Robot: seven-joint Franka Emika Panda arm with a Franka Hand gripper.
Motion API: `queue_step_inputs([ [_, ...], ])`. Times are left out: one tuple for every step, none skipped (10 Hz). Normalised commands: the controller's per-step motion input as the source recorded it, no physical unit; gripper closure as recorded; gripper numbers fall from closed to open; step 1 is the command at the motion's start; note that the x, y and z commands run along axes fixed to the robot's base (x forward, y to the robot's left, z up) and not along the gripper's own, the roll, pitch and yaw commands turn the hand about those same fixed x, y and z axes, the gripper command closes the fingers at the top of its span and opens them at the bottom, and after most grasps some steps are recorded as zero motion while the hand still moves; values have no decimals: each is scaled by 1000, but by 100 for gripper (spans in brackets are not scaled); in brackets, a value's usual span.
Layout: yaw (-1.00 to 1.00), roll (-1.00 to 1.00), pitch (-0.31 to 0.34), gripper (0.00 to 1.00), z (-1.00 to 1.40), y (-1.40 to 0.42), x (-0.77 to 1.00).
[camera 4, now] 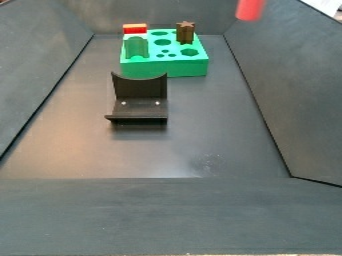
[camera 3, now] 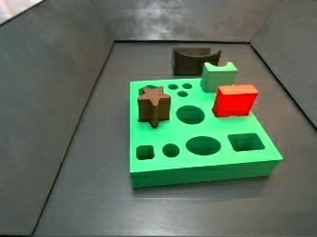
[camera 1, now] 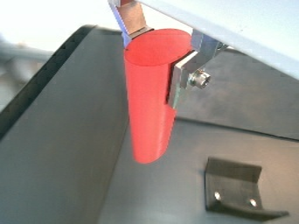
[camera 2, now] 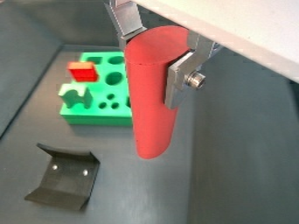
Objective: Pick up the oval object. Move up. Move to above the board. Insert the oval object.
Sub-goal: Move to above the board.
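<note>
The oval object (camera 1: 149,114), a tall salmon-red peg, hangs upright between the silver fingers of my gripper (camera 1: 158,57), which is shut on its upper end. The same hold shows in both wrist views: the gripper (camera 2: 155,57) clamps the oval object (camera 2: 152,114) high above the dark floor. The bright green board (camera 2: 100,119) lies on the floor off to one side of the peg, not under it. In a side view only the peg's lower end (camera 4: 249,8) shows, up and to the right of the board (camera 4: 167,68). The gripper is out of both side views.
On the board (camera 3: 198,173) stand a red cube (camera 3: 235,99), a brown star piece (camera 3: 152,104) and a small green notched block (camera 3: 221,74). The dark fixture (camera 4: 138,96) stands on the floor beside the board. Sloping dark walls (camera 4: 54,80) enclose the floor.
</note>
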Motion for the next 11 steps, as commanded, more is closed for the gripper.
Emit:
queue_step_inputs([
  [1000,-85,238,100,41,-1000,424],
  [1000,-125,257,100,48,-1000,440],
  [1000,-127,261,100,43,-1000,442],
  [1000,-107,267,100,47,-1000,446],
  [999,-105,290,100,53,-1000,456],
  [737,-63,242,100,53,-1000,468],
  [485,-14,200,100,55,-1000,485],
  [298,25,169,100,61,-1000,503],
  [145,67,149,100,58,-907,499],
  [83,89,148,100,39,-640,395],
  [50,95,151,100,28,-397,286],
])
